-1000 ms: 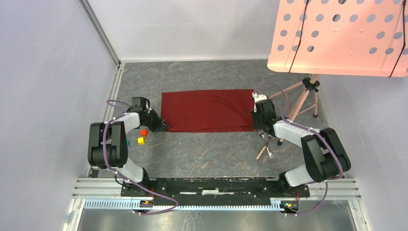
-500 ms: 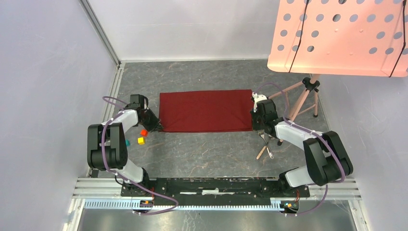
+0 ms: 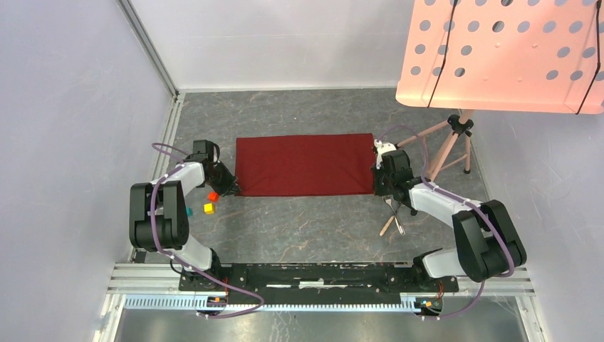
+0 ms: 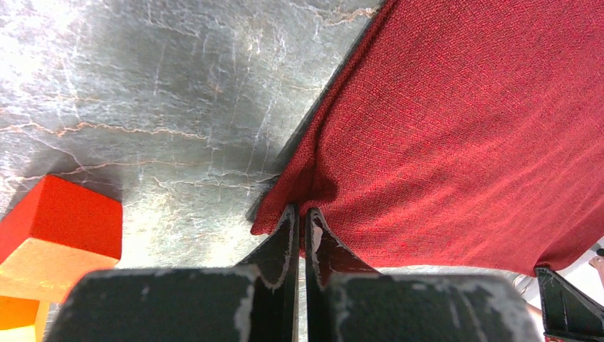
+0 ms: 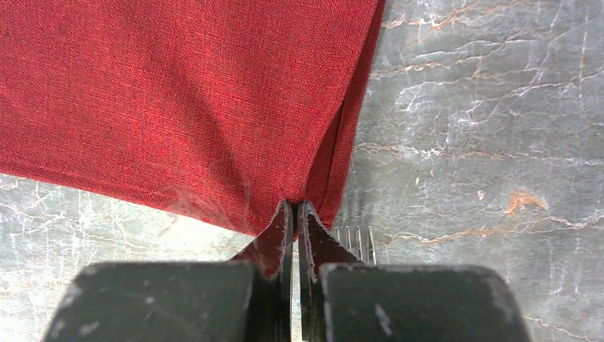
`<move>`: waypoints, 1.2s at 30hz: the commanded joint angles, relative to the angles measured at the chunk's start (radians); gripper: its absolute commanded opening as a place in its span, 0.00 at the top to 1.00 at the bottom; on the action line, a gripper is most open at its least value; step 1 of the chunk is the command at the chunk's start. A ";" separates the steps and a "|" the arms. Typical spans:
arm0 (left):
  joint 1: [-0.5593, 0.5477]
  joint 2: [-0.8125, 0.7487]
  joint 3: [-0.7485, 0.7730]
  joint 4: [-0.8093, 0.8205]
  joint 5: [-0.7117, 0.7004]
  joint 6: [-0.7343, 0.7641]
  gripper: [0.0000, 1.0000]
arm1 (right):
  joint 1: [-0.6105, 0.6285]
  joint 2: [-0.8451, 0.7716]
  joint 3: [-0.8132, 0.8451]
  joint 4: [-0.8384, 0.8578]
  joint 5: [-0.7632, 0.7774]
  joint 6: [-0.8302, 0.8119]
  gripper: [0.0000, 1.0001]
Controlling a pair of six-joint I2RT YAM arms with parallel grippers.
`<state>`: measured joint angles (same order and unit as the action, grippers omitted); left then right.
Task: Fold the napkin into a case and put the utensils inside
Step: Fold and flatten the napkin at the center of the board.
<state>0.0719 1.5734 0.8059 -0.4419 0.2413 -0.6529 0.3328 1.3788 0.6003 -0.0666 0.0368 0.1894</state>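
The left gripper [image 4: 300,210] was squeezed nearly shut. Its two black fingers [image 4: 281,242] had a pinch of the napkin [image 4: 463,142] between them, right at the near left corner. The cloth was pulled up a little there, with a dark shadow under its edge. Just beside that gripper, on the side away from the cloth, sat a red block [image 4: 60,217], with something orange [image 4: 18,324] touching it in the corner of the left wrist view.

The right gripper [image 5: 294,203] was squeezed nearly shut too. It had hold of the napkin's near right corner. I could see two layers of cloth along that right edge, one on top of the other. The tips of a fork [image 5: 354,239] poked out just beside the right finger, on the bare table.

From above, the dark red napkin lay flat and wide in the middle of the grey table [image 3: 306,228], stretched between the two grippers. The shiny utensils [image 3: 399,226] lay close to the right arm, just off the cloth's near right corner. None of them were on the cloth. A yellow block [image 3: 209,208] sat near the red one. Behind the right arm stood a pink tripod [image 3: 449,139], and a pink board with holes [image 3: 506,53] hung over it.
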 commanded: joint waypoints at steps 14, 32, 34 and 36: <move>0.007 -0.013 -0.017 0.022 -0.045 0.046 0.90 | 0.000 0.001 -0.066 0.091 -0.020 0.010 1.00; 0.006 -0.176 -0.018 -0.038 -0.083 0.080 0.59 | 0.000 0.013 -0.059 0.099 -0.071 0.009 0.89; 0.006 -0.233 -0.002 -0.081 -0.108 0.102 0.53 | 0.000 -0.001 -0.063 0.102 -0.090 0.012 0.82; 0.005 -0.297 0.013 -0.127 -0.129 0.129 0.49 | 0.001 -0.031 -0.073 0.105 -0.106 0.018 0.76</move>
<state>0.0723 1.4006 0.7750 -0.4850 0.1696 -0.6216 0.3321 1.3884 0.5484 0.0162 -0.0109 0.1967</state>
